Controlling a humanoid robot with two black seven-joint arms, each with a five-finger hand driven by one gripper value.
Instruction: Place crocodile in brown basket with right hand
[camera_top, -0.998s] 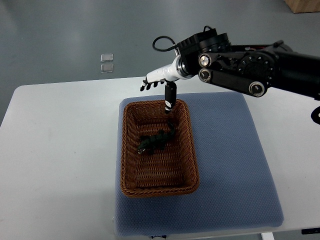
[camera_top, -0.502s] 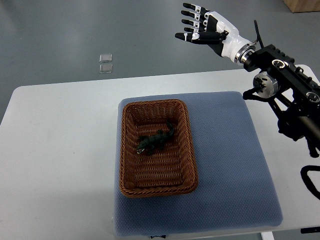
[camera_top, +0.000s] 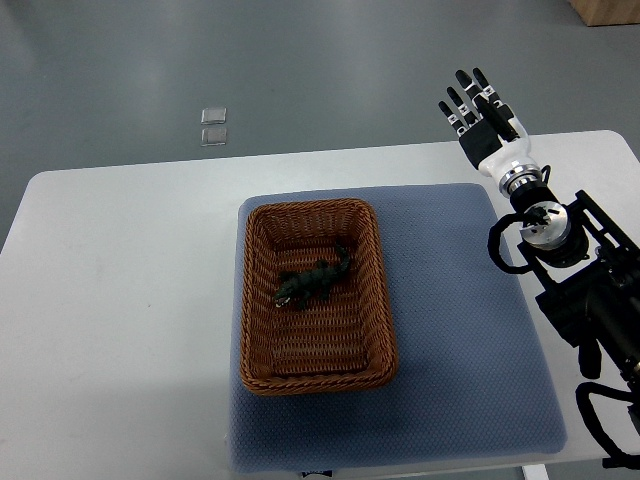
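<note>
At the far left the white table (camera_top: 110, 300) lies bare, and no left arm shows anywhere along that edge. Beyond the table's far edge, on the grey floor (camera_top: 300, 70), sit two small clear squares (camera_top: 213, 124), too small to identify, and they play no part in the job. On the table lies a blue padded mat (camera_top: 470, 340), probably there to cushion things and keep the basket from sliding. The brown basket (camera_top: 262, 300), a woven rectangular tray, stands on the mat's left half with its long side running away from the robot. The crocodile (camera_top: 313, 282), a small dark toy, lies inside it on the woven floor, in the far half, set at a slant with one end toward the far right wall; it looks settled, touching nothing but the basket. So the placing itself seems done. To the right, well apart from the basket, the right hand (camera_top: 484, 122) is raised past the mat's far right corner, fingers (camera_top: 467, 97) straight and spread, empty, which suits an arm clearing the work; a tan box corner (camera_top: 606, 10) shows at top right
</note>
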